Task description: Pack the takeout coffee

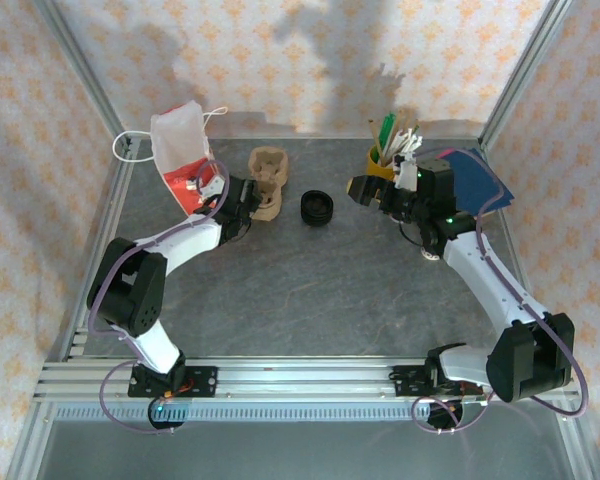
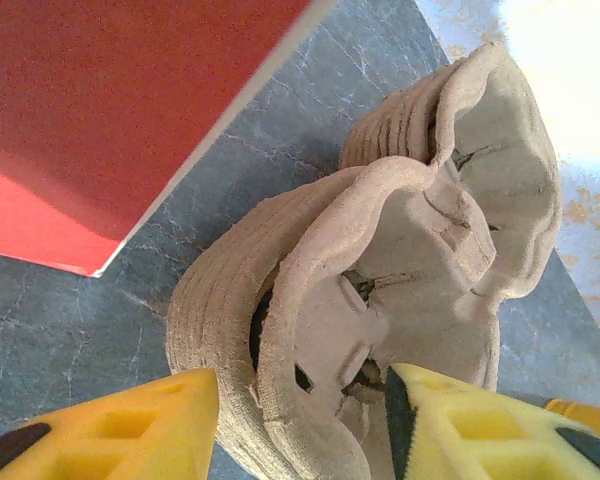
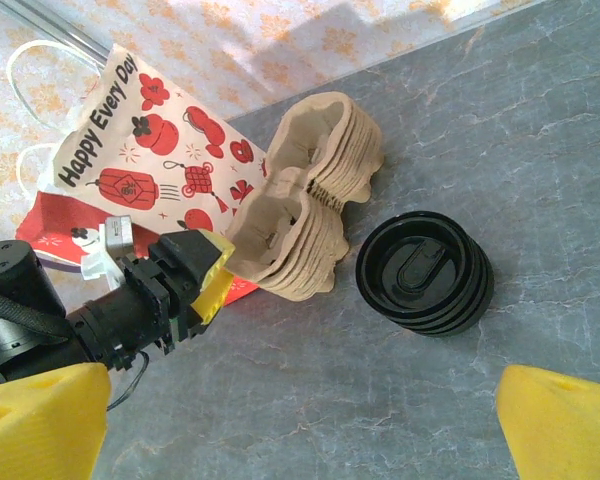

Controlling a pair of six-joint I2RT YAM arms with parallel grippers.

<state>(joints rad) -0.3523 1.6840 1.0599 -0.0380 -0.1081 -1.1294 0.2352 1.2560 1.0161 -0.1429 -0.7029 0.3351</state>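
The black lid [image 3: 425, 272] lies flat on the middle of the desk [image 1: 310, 300], topping what looks like a short, ridged dark stack, just right of the cardboard cup carrier [image 3: 305, 205]. It is probably light, thin and slick, so its rim sides seem the safest hold. The right fingers [image 3: 40, 410] hang spread wide and empty. The left fingers [image 2: 130, 420] straddle the carrier's wall, but I cannot tell whether they pinch it.

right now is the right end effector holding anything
No, the right end effector is wide open, with only bare table between its fingers.
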